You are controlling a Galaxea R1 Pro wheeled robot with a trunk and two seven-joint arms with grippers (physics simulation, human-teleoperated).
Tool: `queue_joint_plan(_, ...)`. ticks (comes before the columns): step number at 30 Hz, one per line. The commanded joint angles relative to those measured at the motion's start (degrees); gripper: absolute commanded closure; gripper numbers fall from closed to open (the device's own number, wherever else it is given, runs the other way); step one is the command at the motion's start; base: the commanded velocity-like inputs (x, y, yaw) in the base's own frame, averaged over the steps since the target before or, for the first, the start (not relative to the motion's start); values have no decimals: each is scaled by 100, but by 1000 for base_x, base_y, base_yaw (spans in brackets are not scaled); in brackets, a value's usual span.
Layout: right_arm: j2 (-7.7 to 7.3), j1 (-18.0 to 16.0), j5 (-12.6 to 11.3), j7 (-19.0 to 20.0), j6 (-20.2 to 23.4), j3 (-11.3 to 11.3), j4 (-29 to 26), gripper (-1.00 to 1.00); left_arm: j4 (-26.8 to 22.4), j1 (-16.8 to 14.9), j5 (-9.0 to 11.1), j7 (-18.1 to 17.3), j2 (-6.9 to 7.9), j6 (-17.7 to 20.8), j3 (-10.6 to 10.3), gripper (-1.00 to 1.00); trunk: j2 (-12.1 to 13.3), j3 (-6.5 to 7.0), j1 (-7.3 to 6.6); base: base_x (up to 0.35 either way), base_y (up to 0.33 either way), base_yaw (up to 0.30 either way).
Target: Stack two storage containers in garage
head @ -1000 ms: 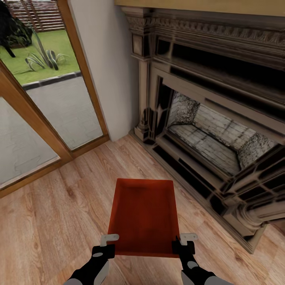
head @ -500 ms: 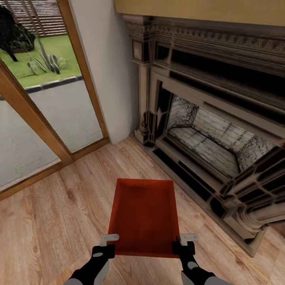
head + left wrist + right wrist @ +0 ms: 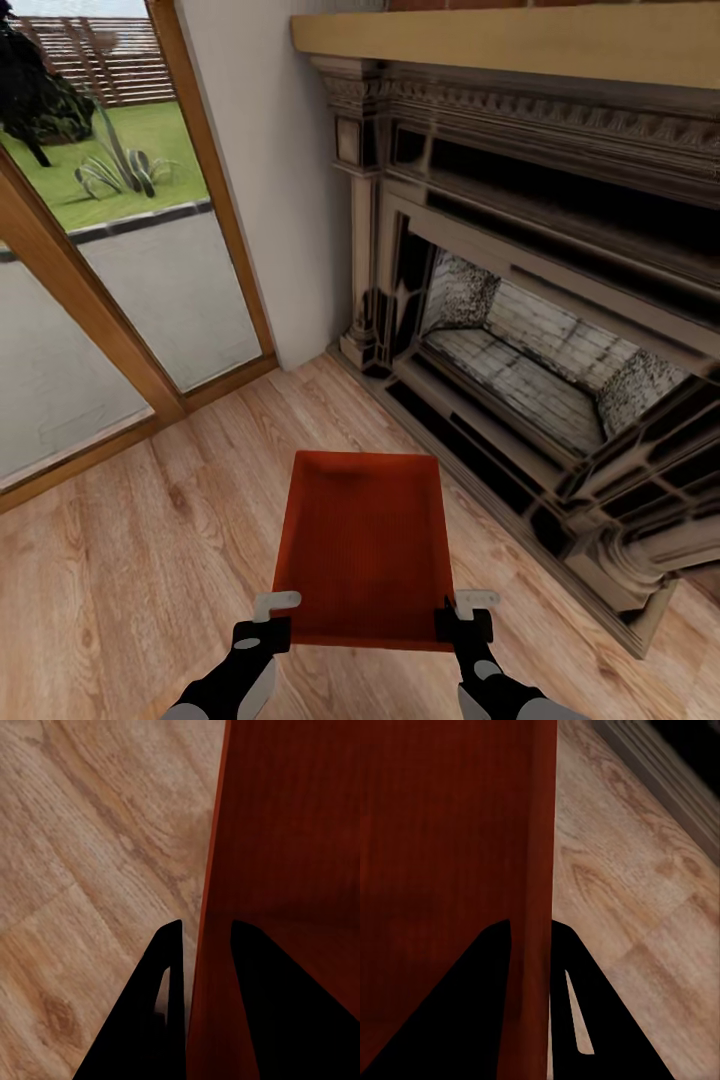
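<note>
Orange-red rectangular open-top plastic bin (image 3: 362, 545) sits in my head view between both arms, held above the light wood-plank floor (image 3: 130, 560), with its near edge toward me. My left gripper (image 3: 268, 620) pinches the near left corner; on its wrist camera I see one dark finger (image 3: 154, 1020) outside the bin's wall (image 3: 214, 892) and the other inside, closed against it. My right gripper (image 3: 468, 615) does the same at the near right corner, its fingers (image 3: 577, 1020) straddling the wall (image 3: 540, 870) with no gap I can make out. Ahead and to the right stands the dark carved fireplace surround (image 3: 560, 300); to the left is the wood-framed glass door (image 3: 110, 290).
</note>
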Motion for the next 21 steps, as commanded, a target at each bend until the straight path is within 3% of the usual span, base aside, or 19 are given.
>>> queue_joint_plan(1,1,-6,28,-25,-35,-89,-294,100,17,3,143,28,1,20,-51,100,-2,6,0,0,0,0)
queue_joint_plan(21,-18,-6,7,-51,64,-115,-297,100,18,3,143,28,3,20,-51,100,-2,75,0,0,0,0)
